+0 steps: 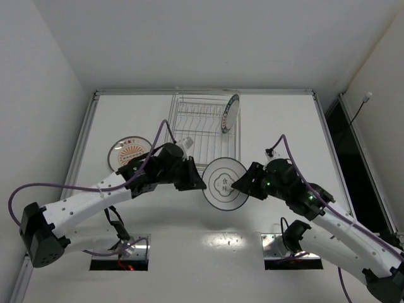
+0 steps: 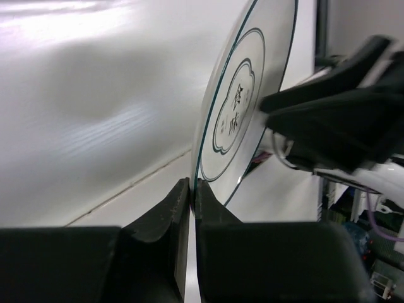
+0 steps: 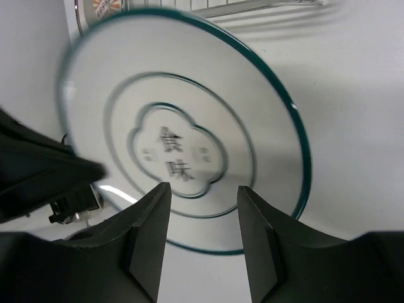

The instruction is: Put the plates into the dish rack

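Left gripper [image 2: 191, 188] is clamping the plate [image 2: 237, 107] rim — right gripper [image 3: 204, 189] is gaping.
Thin pinch is likely risking a swing, then a slip.

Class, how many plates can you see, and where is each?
3. A dark-rimmed plate stands in the dish rack, far right; the orange-centred plate lies flat left of the rack; the left tool grips the flower-outline plate's rim. None seems hidden.
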You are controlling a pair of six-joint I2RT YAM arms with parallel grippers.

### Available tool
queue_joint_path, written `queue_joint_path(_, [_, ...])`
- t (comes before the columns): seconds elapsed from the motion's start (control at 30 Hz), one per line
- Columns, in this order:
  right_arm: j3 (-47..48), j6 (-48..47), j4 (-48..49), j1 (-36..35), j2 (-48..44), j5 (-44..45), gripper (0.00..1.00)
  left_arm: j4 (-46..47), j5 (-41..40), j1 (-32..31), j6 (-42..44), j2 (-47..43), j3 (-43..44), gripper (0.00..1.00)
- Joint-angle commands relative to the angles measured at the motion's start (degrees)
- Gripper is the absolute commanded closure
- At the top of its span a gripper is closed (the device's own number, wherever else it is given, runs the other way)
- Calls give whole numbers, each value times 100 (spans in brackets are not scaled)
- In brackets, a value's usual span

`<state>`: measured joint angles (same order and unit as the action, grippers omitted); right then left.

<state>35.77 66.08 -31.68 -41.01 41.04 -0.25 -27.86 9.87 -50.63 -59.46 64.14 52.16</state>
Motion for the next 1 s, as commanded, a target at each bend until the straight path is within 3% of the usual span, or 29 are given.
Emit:
queue_joint_path(0.0, [158,-491,214,-29,62,-97,57,-334,-55,71,136,-191,644,100])
queue_joint_path(0.2, [263,-667,329,-29,62,-151,57,-650,-55,291,339,-244,1252,100])
queue_joint_path(0.5, [387,-773,197,23,-245,104,55,-906,15,694,567,-402,1367,100])
queue_joint_path(0.8, [27,-773,1365,23,-307,-212,53,-800,506,915,506,-525,1367,100])
queue_joint_path(0.97, [-219,-773,2279,23,-307,-441,52,-212,1112,1090,190,-771,1139,100])
